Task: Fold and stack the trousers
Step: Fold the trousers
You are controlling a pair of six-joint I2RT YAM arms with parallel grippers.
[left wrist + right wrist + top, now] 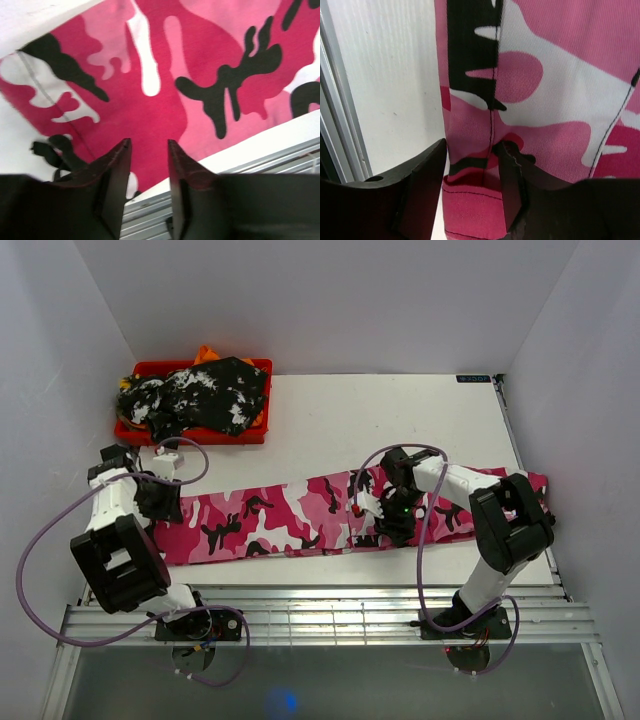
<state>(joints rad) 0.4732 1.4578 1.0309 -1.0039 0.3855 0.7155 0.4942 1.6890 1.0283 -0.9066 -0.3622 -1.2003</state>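
The hot-pink, white and black camouflage trousers [280, 520] lie stretched flat, left to right, along the table's front. My left gripper [160, 502] is over their left end. In the left wrist view it [148, 142] is open and empty just above the cloth [165, 100]. My right gripper [383, 520] is at the trousers' middle, by the near edge. In the right wrist view it [472, 145] is open, with a seamed, folded-over edge of the cloth [560, 100] between its jaws. A black-and-white mottled garment [205, 395] is heaped in a red bin [190, 367].
The red bin stands at the back left, with something orange [207, 353] behind the heap. Bare white table [400, 420] lies behind the trousers. An aluminium rail [330, 605] runs along the front edge, close under both grippers. White walls close in the sides and back.
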